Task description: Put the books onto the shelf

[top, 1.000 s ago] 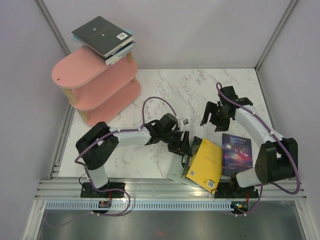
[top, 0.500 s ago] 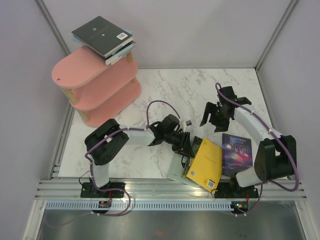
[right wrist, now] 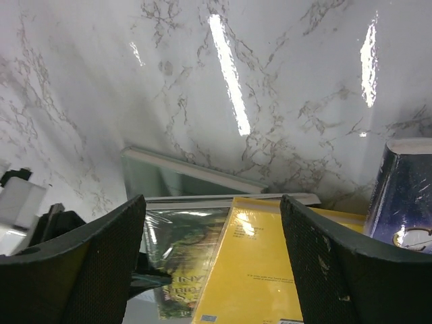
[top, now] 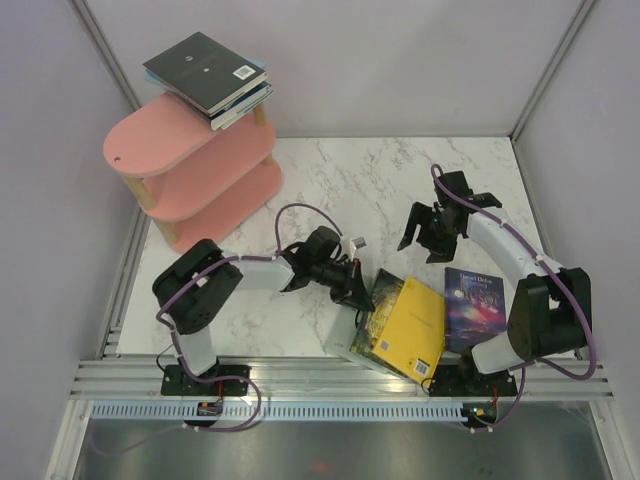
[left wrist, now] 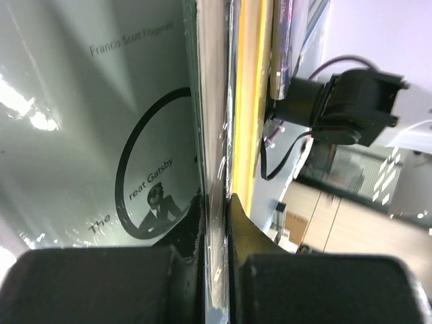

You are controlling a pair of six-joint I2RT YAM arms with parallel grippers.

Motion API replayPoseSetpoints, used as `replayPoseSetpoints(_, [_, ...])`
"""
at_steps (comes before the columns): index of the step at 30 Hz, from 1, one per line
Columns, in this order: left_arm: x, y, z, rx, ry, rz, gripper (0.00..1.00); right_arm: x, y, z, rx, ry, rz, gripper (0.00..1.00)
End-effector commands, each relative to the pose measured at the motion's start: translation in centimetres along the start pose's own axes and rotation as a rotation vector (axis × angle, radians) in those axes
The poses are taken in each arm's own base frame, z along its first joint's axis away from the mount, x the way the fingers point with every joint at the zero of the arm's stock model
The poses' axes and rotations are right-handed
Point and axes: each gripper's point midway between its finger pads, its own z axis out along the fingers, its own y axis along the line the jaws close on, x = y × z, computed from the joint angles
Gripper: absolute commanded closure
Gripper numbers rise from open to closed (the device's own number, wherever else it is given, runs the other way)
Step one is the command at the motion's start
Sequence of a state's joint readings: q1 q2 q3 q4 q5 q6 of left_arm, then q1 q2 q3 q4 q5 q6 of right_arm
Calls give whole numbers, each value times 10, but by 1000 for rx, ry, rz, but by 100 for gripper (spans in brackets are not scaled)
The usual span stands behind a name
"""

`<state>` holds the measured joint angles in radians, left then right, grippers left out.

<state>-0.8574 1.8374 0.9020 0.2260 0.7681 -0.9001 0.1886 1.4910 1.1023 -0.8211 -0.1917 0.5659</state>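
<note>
**Left gripper clamps a book edge in the near pile**

We see the left gripper (top: pixel 360 293) clenched on the left edge of a thin plastic-wrapped paperback (top: pixel 376 306) with an olive-and-gold pictured cover, at the near middle of the white marble table (top: pixel 350 180). In the left wrist view its two black fingers (left wrist: pixel 101 287) press together on that book, which shows only as an edge-on sliver between them.

Under the gripped book lies a grey-green paperback (left wrist: pixel 101 135). Its cover carries a black ring and the words "Gatsby" and "Francis Scott Fitzgerald". A yellow paperback (top: pixel 412 328) overlaps the gripped book on its right side.

Just to the right of the yellow one, a purple galaxy-printed paperback (top: pixel 473 305) lies flat beside the right arm's base. We cannot tell whether those two touch.

The right gripper (top: pixel 425 232) hangs above the table beyond the pile, its jaws spread wide and holding nothing. Its wrist camera looks down between its dark fingers onto the grey-green, olive and yellow covers.

In the far left corner stands the three-tier shelf (top: pixel 190 165) of pink oval boards on light wooden posts. A stack of paperbacks (top: pixel 210 75) rests on the right end of its top board, overhanging the edge. The uppermost cover is black with a white barcode.
</note>
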Motion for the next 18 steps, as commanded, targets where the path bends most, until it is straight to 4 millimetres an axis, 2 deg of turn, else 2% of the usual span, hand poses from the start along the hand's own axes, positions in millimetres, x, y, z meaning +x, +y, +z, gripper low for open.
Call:
replayPoseSetpoints(1, [-31, -11, -51, 19, -140, 18, 98, -20, 20, -7, -62, -49, 14, 16])
replayPoseSetpoints(2, [-35, -19, -68, 24, -180, 44, 98, -23, 26, -9, -89, -52, 13, 16])
replayPoseSetpoints(3, [-36, -13, -77, -8, -198, 21, 98, -24, 31, -9, -108, -52, 14, 16])
replayPoseSetpoints(4, [-46, -10, -94, -20, -247, 12, 98, -26, 36, -11, -132, -58, 13, 16])
replayPoseSetpoints(6, [-54, -21, -120, -15, -315, 35, 98, -31, 51, -15, -201, -69, 23, 16])
replayPoseSetpoints(8, [-63, -21, -144, -22, -381, 19, 98, -39, 65, -19, -267, -88, 24, 15])
replayPoseSetpoints(9, [-71, -32, -164, -10, -441, 43, 98, -38, 75, -22, -318, -75, 36, 15])
replayPoseSetpoints(10, [-69, -30, -171, -21, -448, 15, 98, -38, 82, -24, -354, -70, 38, 15])
replayPoseSetpoints(12, [-73, -44, -195, -16, -512, 31, 98, -43, 97, -30, -433, -79, 55, 15])
replayPoseSetpoints(14, [-72, -57, -208, -16, -532, 40, 98, -46, 106, -34, -483, -99, 56, 14])
replayPoseSetpoints(18, [-64, -95, -238, -5, -621, 114, 98, -48, 114, -34, -529, -104, 94, 13])
